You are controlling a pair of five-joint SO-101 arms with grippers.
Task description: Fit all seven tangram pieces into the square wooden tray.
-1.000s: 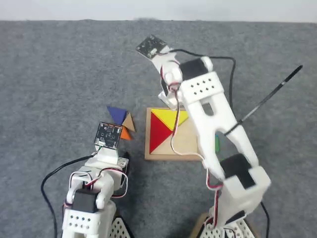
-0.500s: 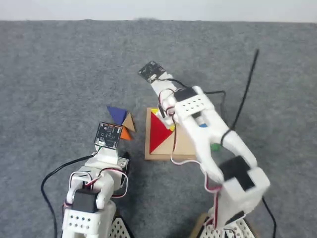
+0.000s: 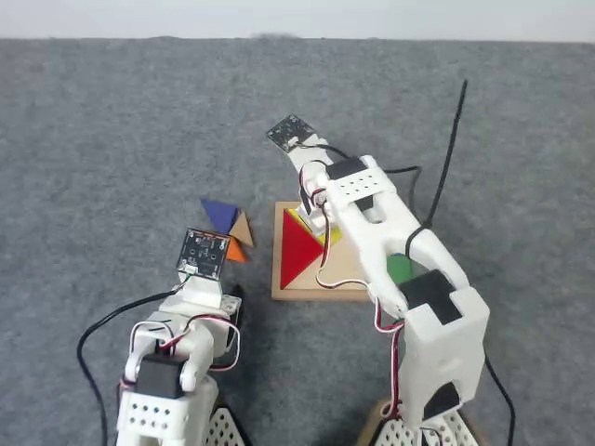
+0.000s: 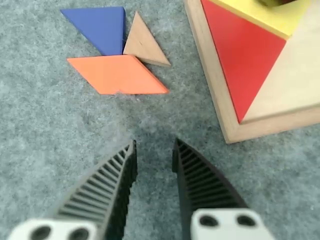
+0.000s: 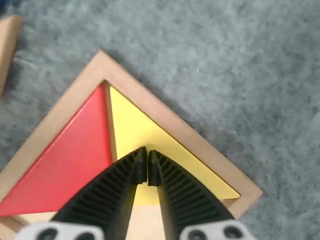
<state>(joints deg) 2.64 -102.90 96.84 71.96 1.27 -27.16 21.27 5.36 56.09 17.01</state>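
The square wooden tray [image 3: 279, 290] lies mid-table and holds a red triangle [image 3: 297, 249] and a yellow triangle [image 3: 332, 238] side by side. My right gripper [image 5: 147, 161] is shut with nothing in it, its tips down on the yellow triangle [image 5: 131, 128] beside the red one [image 5: 70, 170]. On the mat left of the tray lie a blue triangle [image 4: 100, 21], a small wooden triangle [image 4: 142, 46] and an orange parallelogram [image 4: 117, 74]. My left gripper [image 4: 154, 152] stands open over bare mat, short of the orange piece. A green piece [image 3: 400, 269] peeks out at the tray's right side, partly hidden by the right arm.
Grey felt covers the table all round. The right arm [image 3: 372, 223] stretches over the tray's right half and hides it. A black cable [image 3: 444, 177] loops from that arm on the right. The tray's bare wooden floor [image 4: 300, 80] shows next to the red triangle.
The right arm has come straight down over the tray, onto the yellow triangle. The left arm and the loose pieces have not moved.
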